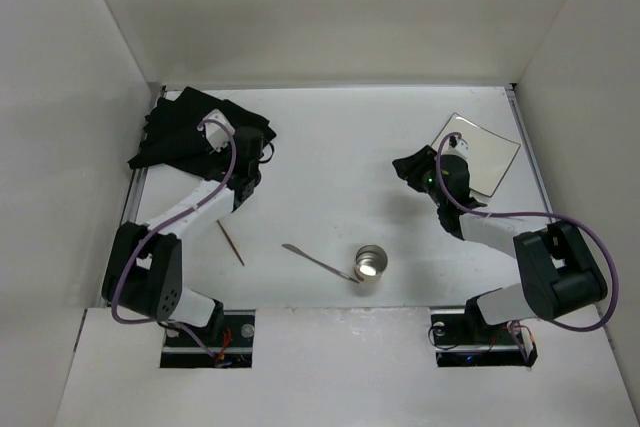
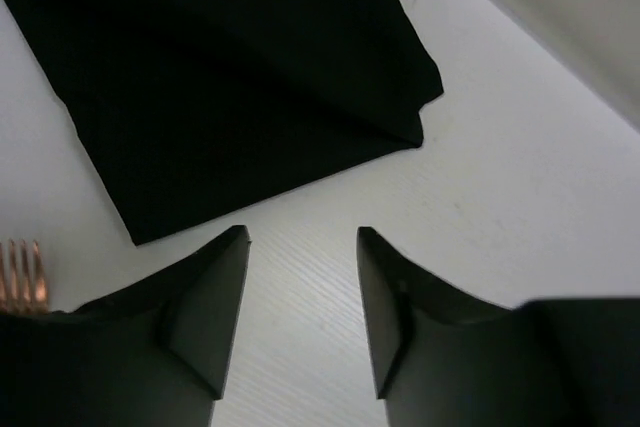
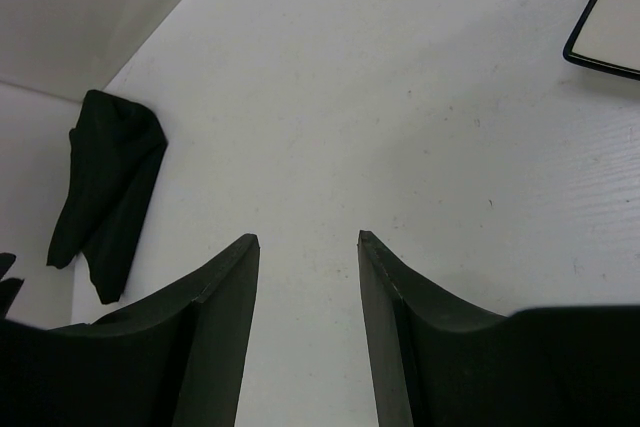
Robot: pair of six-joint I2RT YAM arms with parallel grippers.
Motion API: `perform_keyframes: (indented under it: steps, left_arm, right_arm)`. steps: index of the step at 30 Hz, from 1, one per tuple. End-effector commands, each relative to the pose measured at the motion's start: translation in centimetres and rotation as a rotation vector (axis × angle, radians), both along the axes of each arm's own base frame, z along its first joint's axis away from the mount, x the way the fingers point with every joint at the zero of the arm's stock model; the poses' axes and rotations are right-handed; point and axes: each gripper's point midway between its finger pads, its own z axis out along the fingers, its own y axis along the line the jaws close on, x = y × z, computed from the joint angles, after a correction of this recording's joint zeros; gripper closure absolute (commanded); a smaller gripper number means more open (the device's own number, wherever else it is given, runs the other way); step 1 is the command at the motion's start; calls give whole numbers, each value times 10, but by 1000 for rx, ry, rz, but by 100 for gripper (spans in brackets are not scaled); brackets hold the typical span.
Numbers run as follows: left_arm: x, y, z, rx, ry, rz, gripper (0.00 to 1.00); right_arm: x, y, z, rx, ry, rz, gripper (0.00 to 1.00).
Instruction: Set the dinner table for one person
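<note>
The dinner table [image 1: 330, 177] is the white tabletop. A crumpled black cloth placemat [image 1: 185, 127] lies at its far left corner. My left gripper [image 1: 262, 145] is open and empty at the cloth's right edge; in the left wrist view the cloth [image 2: 230, 77] lies just beyond the gripper [image 2: 303, 237]. A square white plate [image 1: 482, 152] sits at the far right. My right gripper [image 1: 404, 165] is open and empty over bare table, left of the plate. In the right wrist view the gripper [image 3: 308, 239] hovers above the table, with the plate's corner [image 3: 612, 17] at top right.
A metal cup [image 1: 372, 264] stands near the front middle, with a silver utensil [image 1: 315, 260] lying just left of it. A thin brown stick [image 1: 231, 243] lies at front left. White walls enclose the table. A copper fork [image 2: 20, 272] shows at the left wrist view's edge.
</note>
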Motion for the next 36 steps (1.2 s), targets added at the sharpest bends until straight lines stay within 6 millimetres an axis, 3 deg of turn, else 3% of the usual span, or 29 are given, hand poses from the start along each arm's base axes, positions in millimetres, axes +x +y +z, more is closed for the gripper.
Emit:
perform_keyframes:
  steps: [1,4,8,12,19,24,29,32,34,36]
  left_arm:
    - [28,5,29,-84,-95,52,65]
    - [47,3,21,-135,-77,50,64]
    - [72,0,8,-210,-53,62,45]
    - [94,3,-4,-270,-47,103,34]
    - [111,16,-39,-370,-25,238,36]
    - [127,21,-63,-398,-11,281,41]
    - [146,22,-72,-400,-3,283,49]
    - [153,19,-81,-420,11,275,61]
    - [158,10,-86,-435,25,241,85]
    - [161,5,-93,-445,40,218,91]
  right_arm:
    - [8,6,20,21,-66,12,50]
    - [9,7,20,20,-66,14,50]
    - [8,6,21,20,-68,13,50]
    - [8,6,22,19,-71,12,50]
    - [8,8,20,25,-65,19,50]
    - [8,8,20,24,-63,19,50]
    - [9,10,20,26,-63,27,50]
    - [9,11,20,27,-65,30,50]
    - [9,12,20,29,-65,32,50]
    - [8,12,23,31,-69,34,50]
